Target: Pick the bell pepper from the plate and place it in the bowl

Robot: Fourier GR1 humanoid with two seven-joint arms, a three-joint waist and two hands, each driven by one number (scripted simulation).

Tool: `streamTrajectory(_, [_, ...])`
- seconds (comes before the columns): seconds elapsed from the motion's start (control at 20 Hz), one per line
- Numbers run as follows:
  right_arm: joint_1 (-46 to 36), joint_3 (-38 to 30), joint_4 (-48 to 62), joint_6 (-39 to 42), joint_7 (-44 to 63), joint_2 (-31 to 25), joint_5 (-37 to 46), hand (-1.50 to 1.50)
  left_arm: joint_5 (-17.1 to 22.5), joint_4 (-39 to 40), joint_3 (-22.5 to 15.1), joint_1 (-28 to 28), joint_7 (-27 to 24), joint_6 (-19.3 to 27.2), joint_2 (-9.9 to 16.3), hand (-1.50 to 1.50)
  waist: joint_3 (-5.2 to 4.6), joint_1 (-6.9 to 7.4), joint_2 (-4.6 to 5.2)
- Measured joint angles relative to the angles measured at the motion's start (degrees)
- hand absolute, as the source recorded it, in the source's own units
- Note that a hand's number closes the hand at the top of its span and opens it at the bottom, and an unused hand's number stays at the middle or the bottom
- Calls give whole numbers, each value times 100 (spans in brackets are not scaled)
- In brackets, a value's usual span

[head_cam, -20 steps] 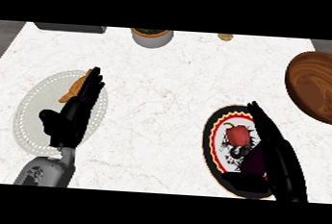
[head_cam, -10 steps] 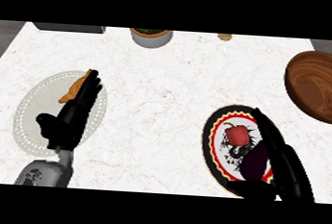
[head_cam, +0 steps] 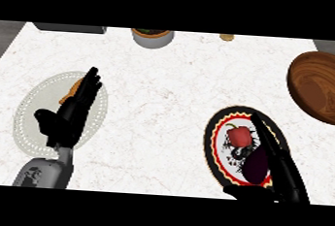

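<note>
At the left I see my left hand (head_cam: 71, 113) resting open, fingers straight and pointing away, over a pale plate (head_cam: 29, 126) with a small orange item (head_cam: 74, 89) peeking out beside the fingers. It is well apart from the job. At the far edge stands a small pot (head_cam: 152, 37).

Moving right, the bell pepper (head_cam: 240, 135) lies on the red-rimmed plate (head_cam: 215, 147), red with a green stem toward the far-left, its long axis running roughly near to far. A dark purple vegetable (head_cam: 256, 165) lies just near-right of it.

My right hand (head_cam: 278, 163) is by far the nearer hand: straight open fingers lie along the pepper's right side, holding nothing, so the pepper sits just left of them. The wooden bowl (head_cam: 322, 88) waits far-right.
</note>
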Motion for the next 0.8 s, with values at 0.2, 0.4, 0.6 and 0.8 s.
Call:
streamTrajectory(0.2, [-10, -190, 188, 189, -176, 120, -124, -150, -95, -39, 63, 61, -19, -63, -59, 0, 1, 3, 1])
streamTrajectory(0.4, [-253, -430, 659, 292, -374, 289, -262, -150, -162, -113, 95, 113, 0, -117, -104, 0, 1, 10, 2])
streamTrajectory(0.6, [-552, -612, 1103, 311, -498, 479, -231, -150, -207, -195, 141, 85, 126, -153, -176, 0, 2, 13, 3])
streamTrajectory(0.8, [-584, -723, 1507, 269, -864, 591, -159, -150, -226, 40, 288, -42, -17, -261, -189, 0, 1, 8, 4])
